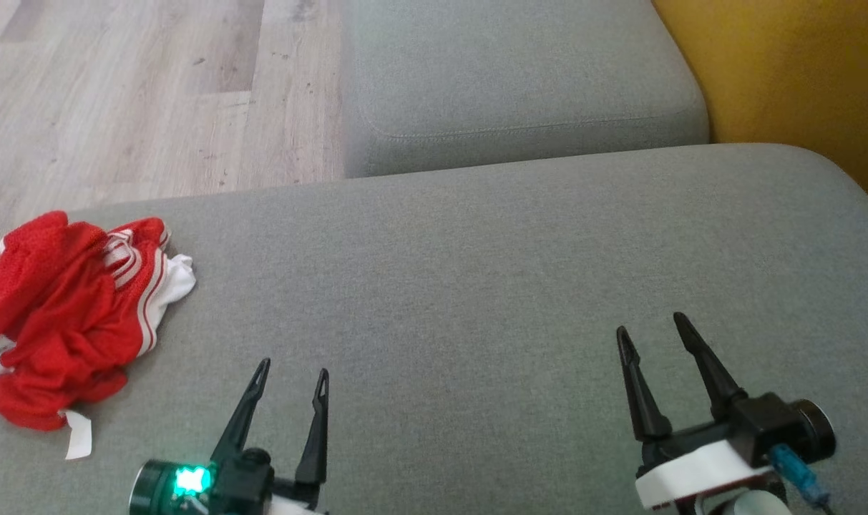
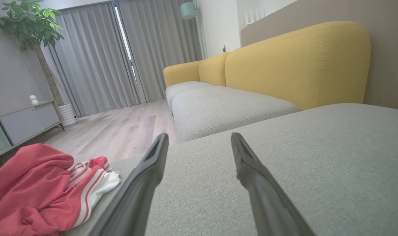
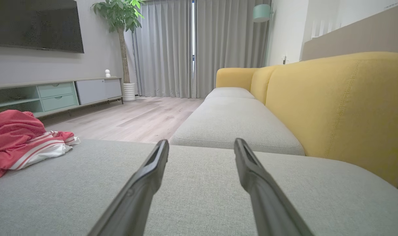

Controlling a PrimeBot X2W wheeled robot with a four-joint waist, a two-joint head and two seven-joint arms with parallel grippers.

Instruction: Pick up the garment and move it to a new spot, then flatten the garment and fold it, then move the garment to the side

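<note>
While both grippers are positioned low over the grey seat cushion (image 1: pixel 476 272), nothing is held by either. The left gripper (image 1: pixel 294 367) is noted with its two dark fingers spread apart and nothing between them; a green light (image 1: pixel 190 481) is lit on its body. The right gripper (image 1: pixel 650 323) is likewise found with fingers parted and empty, well apart from the left one across the cushion.

The garment (image 1: pixel 69 315), red mesh with white panels and red-and-white stripes, is located ahead of the left gripper and off to its left side, near it but not touched by it. It is found crumpled in a heap at the cushion's left edge, unfolded. A white label (image 1: pixel 78 434) is seen trailing from its nearer end onto the cushion. From the right gripper the garment is placed far off to the left, well apart.

Ahead of both grippers a second grey cushion (image 1: pixel 519 79) is recorded, butted against the first. A yellow backrest (image 1: pixel 798 71) is observed ahead and to the right of the right gripper. Pale wooden floor (image 1: pixel 119 93) is noted beyond the garment. Further ahead, in the right wrist view, grey curtains (image 3: pixel 166 49), a potted plant (image 3: pixel 120 13), a low cabinet (image 3: pixel 54 95) and a wall-mounted screen (image 3: pixel 34 26) are recorded.
</note>
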